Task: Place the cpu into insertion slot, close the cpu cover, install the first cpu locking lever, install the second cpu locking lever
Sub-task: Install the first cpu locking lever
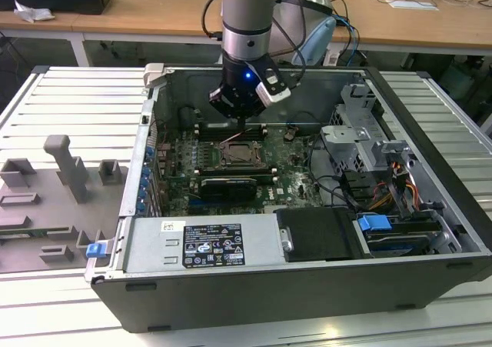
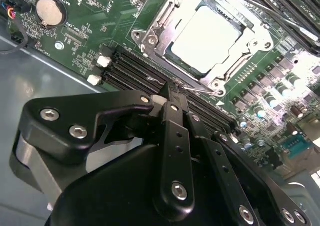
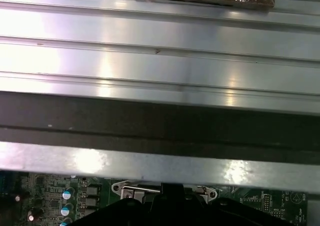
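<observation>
The cpu (image 2: 202, 38), a pale silvery square, lies in the socket on the green motherboard. The cpu cover (image 2: 252, 38), a silver frame with a square window, lies flat around it. My gripper (image 2: 171, 89) is shut, its tips together just off the socket's near edge, holding nothing I can see. A thin metal lever rod (image 2: 197, 89) runs along that edge right by the tips; contact cannot be told. In the exterior view the gripper (image 1: 241, 124) hangs inside the open computer case, just above the socket (image 1: 234, 156). The first wrist view has the gripper's dark tip (image 3: 167, 188) at the socket's rim.
Black memory slots (image 2: 135, 70) flank the socket, and a coin battery (image 2: 49, 11) sits farther off. A black card (image 1: 227, 185) lies in front of the socket, a drive cage (image 1: 361, 131) at the exterior view's right. Case walls (image 1: 154, 131) enclose the board. Grey fixtures (image 1: 69, 170) stand outside.
</observation>
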You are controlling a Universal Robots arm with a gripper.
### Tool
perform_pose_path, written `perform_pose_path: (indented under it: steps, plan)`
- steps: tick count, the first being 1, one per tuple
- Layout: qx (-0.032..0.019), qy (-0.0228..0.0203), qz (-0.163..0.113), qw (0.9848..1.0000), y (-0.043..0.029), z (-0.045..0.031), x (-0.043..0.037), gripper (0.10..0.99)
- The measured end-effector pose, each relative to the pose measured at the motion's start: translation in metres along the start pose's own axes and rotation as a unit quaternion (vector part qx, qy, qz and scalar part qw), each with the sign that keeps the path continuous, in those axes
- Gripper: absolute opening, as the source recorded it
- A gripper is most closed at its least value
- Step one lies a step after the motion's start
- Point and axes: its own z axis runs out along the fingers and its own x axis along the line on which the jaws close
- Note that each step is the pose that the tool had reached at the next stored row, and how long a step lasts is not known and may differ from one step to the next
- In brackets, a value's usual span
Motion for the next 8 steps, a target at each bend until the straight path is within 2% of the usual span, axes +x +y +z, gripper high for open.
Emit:
perform_pose_path:
  steps: [8]
  plan:
    - [0.0000, 0.0001, 0.000, 1.0000, -0.0004, 0.0090, -0.0080, 0.106]
